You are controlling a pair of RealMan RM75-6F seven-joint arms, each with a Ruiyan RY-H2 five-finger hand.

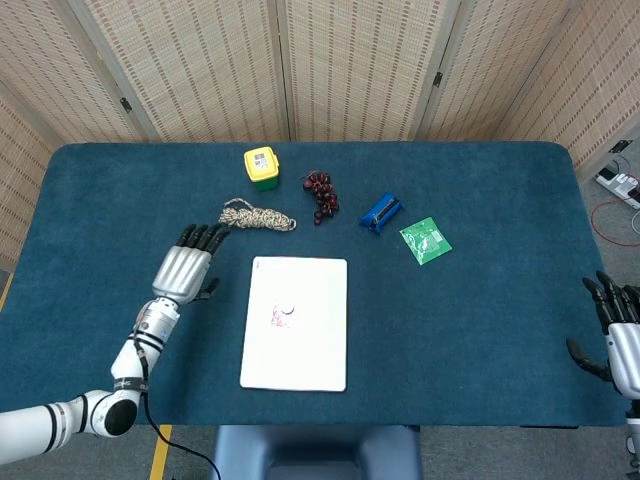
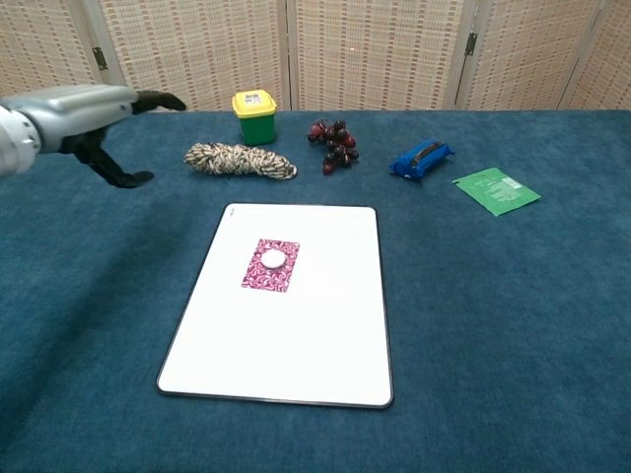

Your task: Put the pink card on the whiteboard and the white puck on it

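The pink card (image 2: 271,265) is lying flat on the whiteboard (image 2: 325,345), a little toward ten o'clock of the board's middle, and the white puck (image 2: 273,259) is sitting on top of it, so both placements look done. The left hand (image 1: 184,266) is hovering over bare desk (image 1: 480,330) at nine o'clock of the board, fingers (image 1: 205,236) released and spread, grasping nothing. The right hand (image 1: 617,335) is waiting at the desk's edge at four o'clock, fingers apart and empty as well.

What is worth watching now is mostly the left arm. If it is swinging low across the board while pulling home, it is risking a nudge to the puck, which would likely slide easily on the card and drag it askew. The rope bundle (image 1: 256,216) is lying just at two o'clock of the left fingers, so a forward drift could snag it. The green packet (image 1: 425,240), blue object (image 1: 380,212) and yellow-lidded tub (image 1: 261,167) are sitting well apart, out of harm.
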